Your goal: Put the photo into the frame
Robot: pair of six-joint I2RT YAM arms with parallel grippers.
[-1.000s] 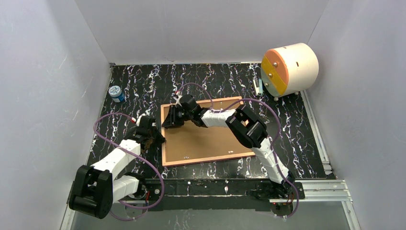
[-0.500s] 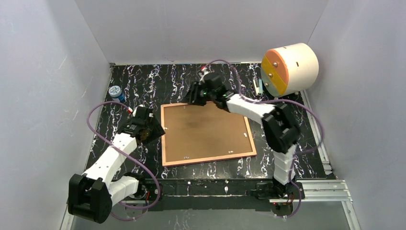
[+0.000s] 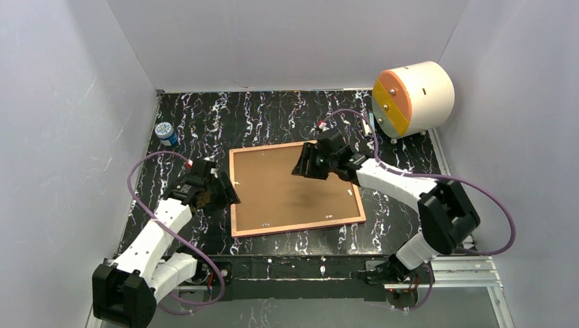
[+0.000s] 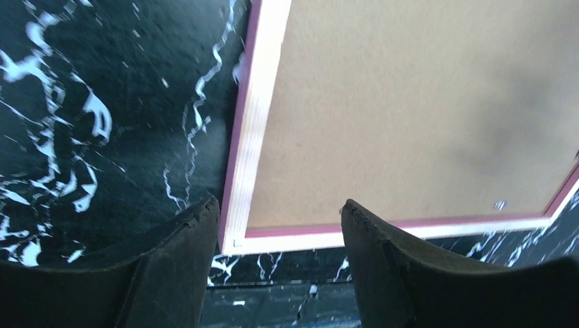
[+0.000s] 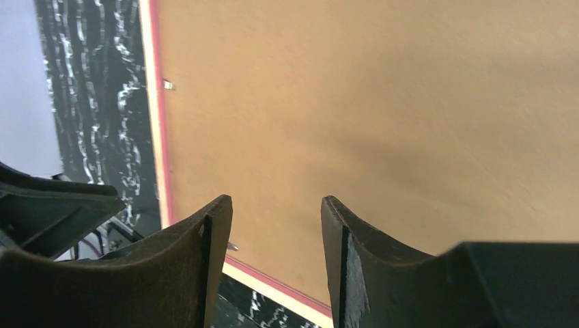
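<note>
The frame (image 3: 300, 225) lies back side up in the middle of the table, its pale wood rim (image 4: 256, 137) edged in pink. A brown backing board (image 3: 287, 191) fills it. The photo is hidden. My left gripper (image 3: 225, 195) hovers open over the frame's near left corner, and in the left wrist view that corner sits between the left gripper's (image 4: 280, 203) fingers with nothing held. My right gripper (image 3: 300, 167) hangs open above the middle of the board's far half. The right wrist view shows the right gripper (image 5: 276, 199) over bare board (image 5: 375, 102), holding nothing.
A white drum with an orange and yellow face (image 3: 413, 98) stands at the back right, a small white object (image 3: 369, 123) beside it. A little blue-lidded jar (image 3: 165, 132) sits at the back left. Small metal tabs (image 4: 500, 204) (image 5: 167, 84) stick out along the frame's inner edge. Grey walls enclose the table.
The right arm has swung from the frame's far left corner, past the back edge, to above the middle of its far half. Both grippers have opened wider. The left gripper has shifted slightly.
</note>
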